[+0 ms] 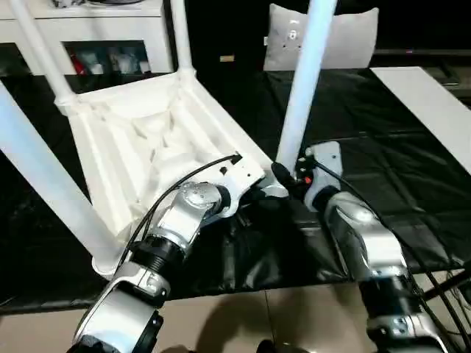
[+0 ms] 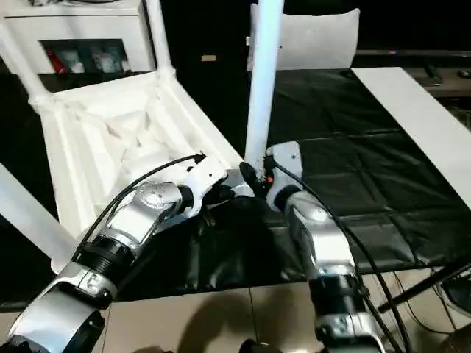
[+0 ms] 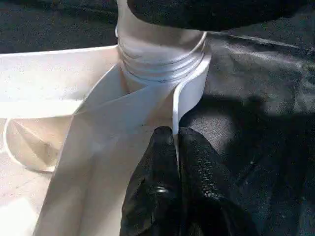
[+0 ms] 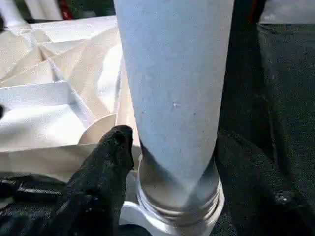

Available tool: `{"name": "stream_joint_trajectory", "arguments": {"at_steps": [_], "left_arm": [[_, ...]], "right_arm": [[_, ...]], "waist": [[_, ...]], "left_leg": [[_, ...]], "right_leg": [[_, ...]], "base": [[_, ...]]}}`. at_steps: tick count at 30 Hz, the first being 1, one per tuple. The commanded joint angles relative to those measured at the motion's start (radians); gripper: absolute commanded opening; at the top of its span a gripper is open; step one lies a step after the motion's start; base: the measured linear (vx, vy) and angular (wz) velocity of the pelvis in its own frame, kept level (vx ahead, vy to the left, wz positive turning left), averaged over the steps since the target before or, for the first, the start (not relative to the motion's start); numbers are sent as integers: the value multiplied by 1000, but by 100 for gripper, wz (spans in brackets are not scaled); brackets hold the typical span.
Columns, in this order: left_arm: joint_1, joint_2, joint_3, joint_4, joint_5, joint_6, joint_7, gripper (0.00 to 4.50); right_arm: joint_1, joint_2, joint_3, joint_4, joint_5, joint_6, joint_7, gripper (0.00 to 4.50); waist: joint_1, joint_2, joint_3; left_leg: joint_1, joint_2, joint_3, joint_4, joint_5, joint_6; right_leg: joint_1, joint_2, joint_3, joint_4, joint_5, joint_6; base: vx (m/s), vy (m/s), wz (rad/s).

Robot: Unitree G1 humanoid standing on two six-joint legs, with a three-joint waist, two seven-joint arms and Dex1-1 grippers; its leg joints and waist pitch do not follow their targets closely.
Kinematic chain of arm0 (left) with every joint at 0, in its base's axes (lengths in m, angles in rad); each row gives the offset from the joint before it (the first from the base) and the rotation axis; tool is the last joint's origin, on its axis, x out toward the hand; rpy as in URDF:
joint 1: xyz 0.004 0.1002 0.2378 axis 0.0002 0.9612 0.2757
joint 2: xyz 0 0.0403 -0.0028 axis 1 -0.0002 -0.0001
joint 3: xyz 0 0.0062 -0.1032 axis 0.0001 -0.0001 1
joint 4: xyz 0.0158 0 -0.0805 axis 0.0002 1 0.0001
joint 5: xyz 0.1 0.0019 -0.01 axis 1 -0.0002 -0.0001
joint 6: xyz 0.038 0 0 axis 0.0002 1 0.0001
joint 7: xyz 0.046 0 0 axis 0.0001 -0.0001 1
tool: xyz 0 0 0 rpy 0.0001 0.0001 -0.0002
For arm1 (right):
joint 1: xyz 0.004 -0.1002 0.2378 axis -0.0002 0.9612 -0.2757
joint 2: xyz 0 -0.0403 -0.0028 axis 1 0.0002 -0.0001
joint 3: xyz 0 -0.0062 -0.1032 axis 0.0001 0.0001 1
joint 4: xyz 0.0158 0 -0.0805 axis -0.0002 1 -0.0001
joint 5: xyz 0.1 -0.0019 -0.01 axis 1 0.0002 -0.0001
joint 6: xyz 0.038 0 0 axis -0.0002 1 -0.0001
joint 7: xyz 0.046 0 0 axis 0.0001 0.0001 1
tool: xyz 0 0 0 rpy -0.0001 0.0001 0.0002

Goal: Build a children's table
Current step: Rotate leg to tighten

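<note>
The children's table top (image 1: 147,147) lies upside down on a black cloth, ribbed underside up. Three white legs stand in its corners: the near left leg (image 1: 44,176) and two at the back (image 1: 40,51) (image 1: 180,37). A fourth leg (image 1: 302,81) stands upright in the near right corner socket (image 3: 192,83), its threaded end (image 3: 157,64) partly showing above the socket. My left gripper (image 3: 176,135) is shut on the thin rim of the top just beside that socket. My right gripper (image 1: 283,176) straddles the base of this leg, open, with one finger (image 4: 115,157) close beside the tube.
A white cabinet (image 1: 110,29) with glass doors stands behind the table top. A flat white board (image 1: 434,110) lies on the black cloth (image 1: 383,169) at the right. A white cushion-like object (image 1: 346,37) sits at the back. Cables hang at the lower right (image 1: 441,294) over the tiled floor.
</note>
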Motion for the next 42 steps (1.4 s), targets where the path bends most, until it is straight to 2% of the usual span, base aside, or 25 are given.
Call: {"name": "stream_joint_trajectory", "arguments": {"at_steps": [1, 3, 6, 7, 10, 11, 12, 14, 16, 19, 24, 25, 27, 30, 32, 35, 40, 42], "left_arm": [[2, -5, -20, -14, 6, -40, 0, 0], [15, 23, -27, -12, 11, -58, -25, 0], [42, 81, -39, -28, 4, -109, -116, 0], [50, 101, -42, -34, -2, -126, -148, 0], [61, 140, -50, -42, -17, -172, -221, 0], [76, 186, -62, -52, -46, -239, -328, 0], [77, 188, -62, -52, -47, -240, -333, 0], [85, 229, -76, -57, -63, -284, -421, 0], [89, 256, -86, -57, -71, -324, -480, 0], [89, 295, -93, -61, -100, -377, -600, 0], [69, 320, -113, -53, -125, -422, -710, 0], [63, 321, -119, -55, -125, -428, -727, 0], [53, 317, -129, -60, -125, -436, -751, 0], [47, 307, -143, -67, -128, -441, -775, 0], [42, 298, -148, -64, -128, -448, -784, 0], [35, 293, -153, -55, -124, -462, -790, 0], [33, 295, -157, -47, -123, -471, -804, 0], [33, 297, -157, -44, -122, -472, -803, 0]], "right_arm": [[13, 4, 40, -35, 37, -14, 80, 307], [29, -50, 25, -51, 63, -31, 154, 340], [56, -153, 17, -74, 92, -51, 304, 359], [63, -184, 17, -76, 96, -59, 347, 372], [69, -245, 21, -73, 109, -78, 439, 399], [70, -305, 25, -63, 126, -89, 536, 399], [70, -308, 25, -62, 127, -89, 540, 412], [63, -354, 34, -48, 138, -97, 621, 438], [56, -385, 47, -36, 145, -110, 682, 444], [42, -432, 85, -18, 157, -130, 819, 444], [1, -443, 126, 34, 170, -128, 940, 401], [-14, -436, 134, 53, 168, -127, 953, 390], [-37, -422, 145, 80, 169, -123, 976, 369], [-56, -408, 162, 99, 175, -113, 1004, 345], [-67, -399, 177, 113, 178, -110, 1022, 325], [-76, -387, 191, 125, 180, -106, 1045, 300], [-86, -380, 204, 135, 180, -100, 1076, 260], [-87, -380, 206, 135, 183, -95, 1083, 236]], "waist": [[3, -6, -64], [5, -8, -64], [4, -10, -62], [2, -11, -60], [4, -12, -58], [3, -11, -57], [5, -13, -58], [6, -12, -60], [6, -12, -61], [17, -13, -61], [35, -12, -63], [42, -16, -65], [49, -17, -66], [57, -18, -71], [58, -17, -70], [59, -17, -66], [61, -19, -62], [61, -19, -63]], "left_leg": [[-4, 79, -39, -62, -81, 106], [-2, 79, -39, -62, -91, 105], [-7, 75, -38, -62, -113, 113], [-4, 73, -37, -62, -124, 114], [-1, 69, -35, -61, -145, 103], [0, 70, -35, -62, -153, 100], [-2, 68, -37, -62, -160, 103], [0, 75, -39, -64, -152, 104], [-1, 75, -38, -63, -143, 106], [-1, 80, -35, -63, -124, 112], [2, 91, -34, -63, -100, 116], [2, 91, -33, -63, -82, 112], [3, 91, -31, -62, -71, 112], [-1, 94, -33, -58, -27, 116], [-4, 97, -33, -56, -9, 126], [-6, 92, -30, -56, -40, 118], [-3, 91, -31, -59, -77, 94], [-3, 91, -31, -59, -72, 93]], "right_leg": [[61, -111, 90, -68, -315, -34], [64, -110, 89, -72, -327, -23], [67, -110, 87, -75, -354, -6], [62, -108, 87, -80, -388, 6], [60, -108, 84, -89, -441, 22], [59, -106, 83, -91, -456, 26], [62, -108, 83, -91, -466, 36], [58, -105, 85, -85, -439, 25], [58, -108, 87, -81, -418, 10], [58, -106, 89, -73, -394, -15], [55, -109, 93, -60, -339, -48], [55, -111, 96, -54, -315, -64], [54, -113, 98, -50, -300, -77], [55, -114, 102, -35, -243, -94], [51, -114, 101, -31, -214, -106], [52, -115, 101, -39, -254, -100], [52, -113, 99, -49, -325, -68], [52, -113, 100, -47, -321, -65]], "base": [[0, 0, 0], [0, 0, 0], [0, 0, 0], [0, 0, 0], [0, 0, 0], [0, 0, 0], [0, 0, 0], [0, 0, 0], [0, 0, 0], [0, 0, 0], [0, 0, 0], [0, 0, 0], [0, 0, 0], [0, 0, 0], [0, 0, 0], [0, 0, 0], [0, 0, 0], [0, 0, 0]]}}
